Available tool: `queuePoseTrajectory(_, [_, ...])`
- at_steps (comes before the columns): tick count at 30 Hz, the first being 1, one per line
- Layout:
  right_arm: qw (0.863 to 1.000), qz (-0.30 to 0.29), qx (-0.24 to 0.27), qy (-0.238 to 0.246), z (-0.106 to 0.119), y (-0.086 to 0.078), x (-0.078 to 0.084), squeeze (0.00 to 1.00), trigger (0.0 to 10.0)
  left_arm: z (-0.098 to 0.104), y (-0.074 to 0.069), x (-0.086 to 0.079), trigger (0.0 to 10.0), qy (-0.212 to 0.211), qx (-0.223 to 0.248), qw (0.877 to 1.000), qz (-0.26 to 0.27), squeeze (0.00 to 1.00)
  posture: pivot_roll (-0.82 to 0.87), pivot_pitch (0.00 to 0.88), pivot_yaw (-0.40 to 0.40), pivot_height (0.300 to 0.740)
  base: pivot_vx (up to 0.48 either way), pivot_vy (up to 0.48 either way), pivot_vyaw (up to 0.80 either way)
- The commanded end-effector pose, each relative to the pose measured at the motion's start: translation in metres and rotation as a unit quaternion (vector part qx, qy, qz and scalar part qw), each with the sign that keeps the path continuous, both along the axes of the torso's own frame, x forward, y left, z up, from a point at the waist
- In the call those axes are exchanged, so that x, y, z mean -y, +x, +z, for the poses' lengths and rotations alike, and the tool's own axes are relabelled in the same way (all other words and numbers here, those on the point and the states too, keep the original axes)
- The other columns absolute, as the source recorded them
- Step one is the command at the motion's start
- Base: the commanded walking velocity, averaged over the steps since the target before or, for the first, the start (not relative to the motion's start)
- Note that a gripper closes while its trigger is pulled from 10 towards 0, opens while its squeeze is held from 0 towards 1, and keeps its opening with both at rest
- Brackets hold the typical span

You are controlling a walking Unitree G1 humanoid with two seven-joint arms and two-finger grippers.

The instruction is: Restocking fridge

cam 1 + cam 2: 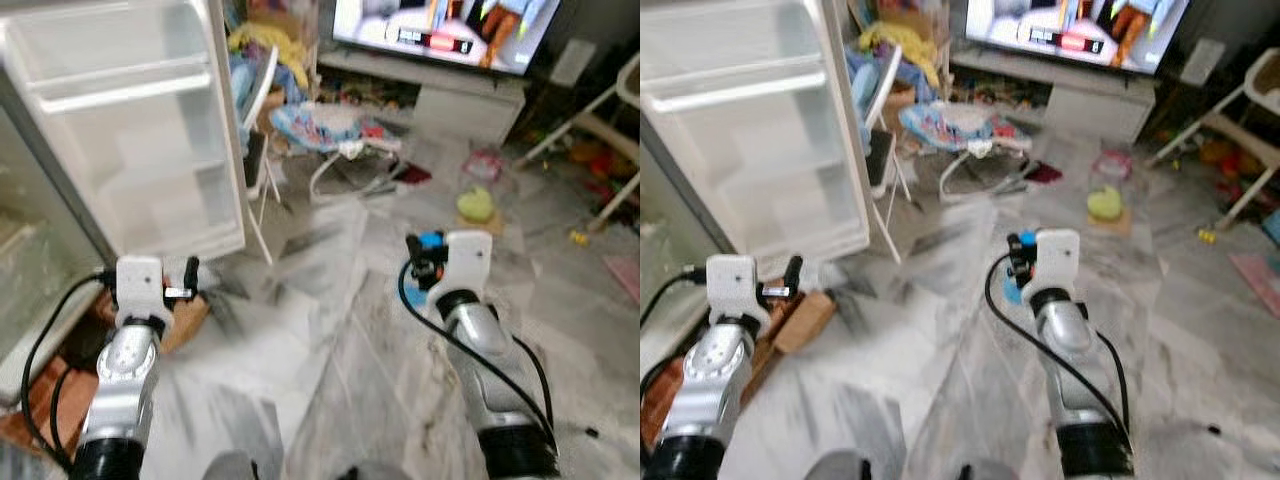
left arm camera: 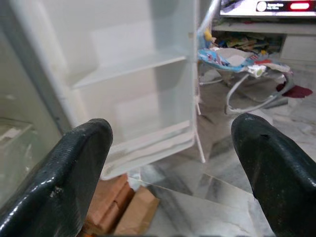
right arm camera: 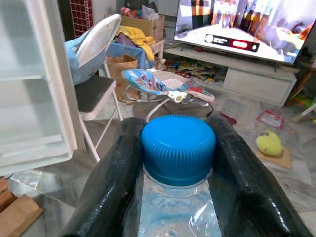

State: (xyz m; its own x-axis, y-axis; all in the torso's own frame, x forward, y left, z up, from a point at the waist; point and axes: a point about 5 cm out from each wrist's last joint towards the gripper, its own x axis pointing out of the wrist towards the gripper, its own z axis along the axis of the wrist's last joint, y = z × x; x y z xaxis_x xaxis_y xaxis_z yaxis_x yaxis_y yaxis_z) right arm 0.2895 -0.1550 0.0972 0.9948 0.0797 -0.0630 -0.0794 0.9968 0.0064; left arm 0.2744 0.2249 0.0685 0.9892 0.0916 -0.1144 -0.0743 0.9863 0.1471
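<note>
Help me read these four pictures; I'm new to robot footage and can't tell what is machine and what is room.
The silver arms belong to a walking humanoid robot. The two wide pictures come from its head camera, looking down at a marble floor. The two close-ups come from cameras on its wrists, looking along the black fingers.

The right gripper is shut on a water bottle with a blue cap. The left gripper is open, holding nothing, and faces the open fridge door with its bare white shelves.

Beyond are a baby bouncer, a folding chair, a television and a yellow toy on the floor.
</note>
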Motion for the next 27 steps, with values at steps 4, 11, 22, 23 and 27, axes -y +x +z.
queuePoseTrajectory(4, [1.0,-0.004,0.011,0.011,0.0089,0.0062,-0.0018,0.0,10.0,0.0004,-0.0022,-0.0078,10.0,0.01,-0.004,1.0,0.009,0.0,0.02,0.025,-0.081,0.74,0.0,0.469,0.0])
queuePoseTrajectory(11, [1.0,0.003,0.021,0.013,0.0137,0.0067,-0.0049,0.0,10.0,0.0011,0.0016,-0.0024,10.0,0.013,-0.003,1.0,0.005,0.0,0.02,0.033,-0.077,0.74,0.0,0.469,0.0])
queuePoseTrajectory(22, [1.0,0.013,0.027,0.006,0.0149,0.0054,-0.0081,0.0,10.0,0.0027,0.0015,-0.0017,10.0,0.022,0.001,1.0,0.005,0.0,0.02,0.041,-0.077,0.74,0.0,0.383,0.0])
queuePoseTrajectory(23, [0.999,0.016,0.028,0.006,0.0153,0.0053,-0.0087,0.0,10.0,0.0029,0.001,-0.0011,10.0,0.021,0.003,1.0,0.003,0.0,0.02,0.041,-0.077,0.74,0.0,0.0,0.0])
queuePoseTrajectory(27, [0.999,0.024,0.03,0.006,0.0154,0.0042,-0.0114,0.0,10.0,0.0027,-0.0008,0.0011,10.0,0.023,0.008,1.0,-0.004,0.0,0.02,0.039,-0.083,0.74,0.0,0.0,0.31])
